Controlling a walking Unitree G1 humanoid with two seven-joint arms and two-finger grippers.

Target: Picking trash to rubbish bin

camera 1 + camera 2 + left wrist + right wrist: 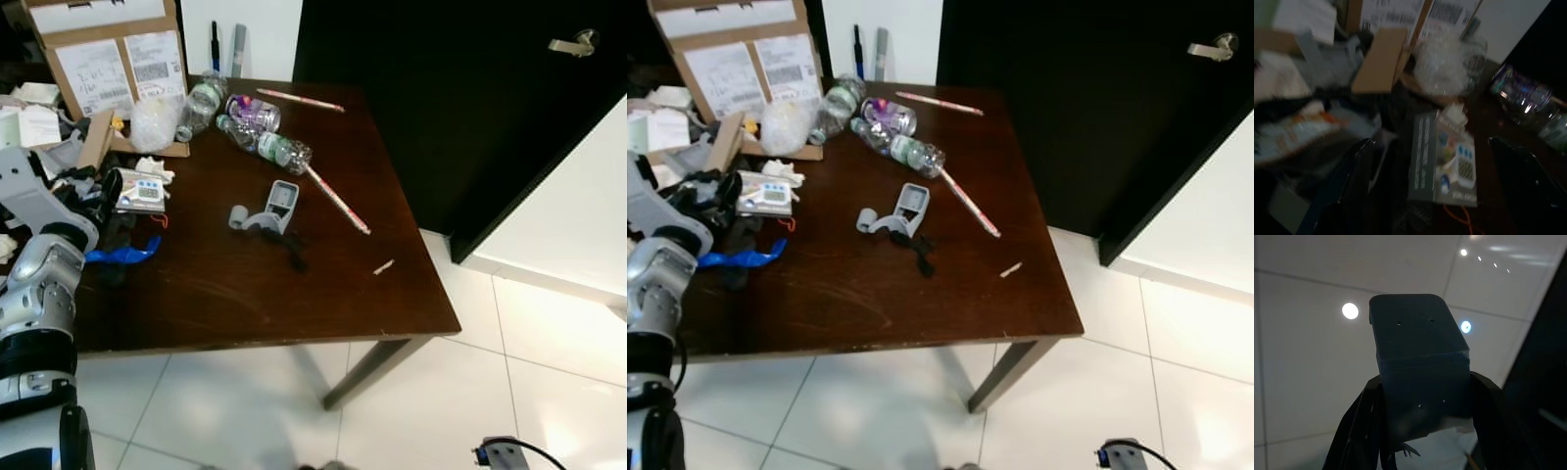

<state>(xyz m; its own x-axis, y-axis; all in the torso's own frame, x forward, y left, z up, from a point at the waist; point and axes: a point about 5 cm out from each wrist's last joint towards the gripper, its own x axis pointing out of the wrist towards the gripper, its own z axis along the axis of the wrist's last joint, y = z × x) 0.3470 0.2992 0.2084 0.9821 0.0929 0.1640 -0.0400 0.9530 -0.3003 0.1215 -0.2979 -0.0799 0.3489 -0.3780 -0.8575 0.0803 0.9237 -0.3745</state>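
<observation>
Trash lies on a dark wooden table (294, 328): two clear plastic bottles (279, 149) and a purple can at the back, a ball of plastic wrap (154, 122), two long pink sticks (338, 199), a grey plastic holder (269, 208) and a paper scrap (383, 266). My left gripper (1432, 156) hovers open over the cluttered left side. A boxed white gadget (1449, 166) lies between and below its black fingers (1354, 171). My right gripper (1422, 423) is down over the white tile floor, shut on a dark box (1418, 347).
A cardboard box (108, 59) with shipping labels stands at the table's back left among papers and cloth. A blue scrap (122, 255) lies near the left edge. A black door (460, 98) with a handle (573, 43) is to the right of the table.
</observation>
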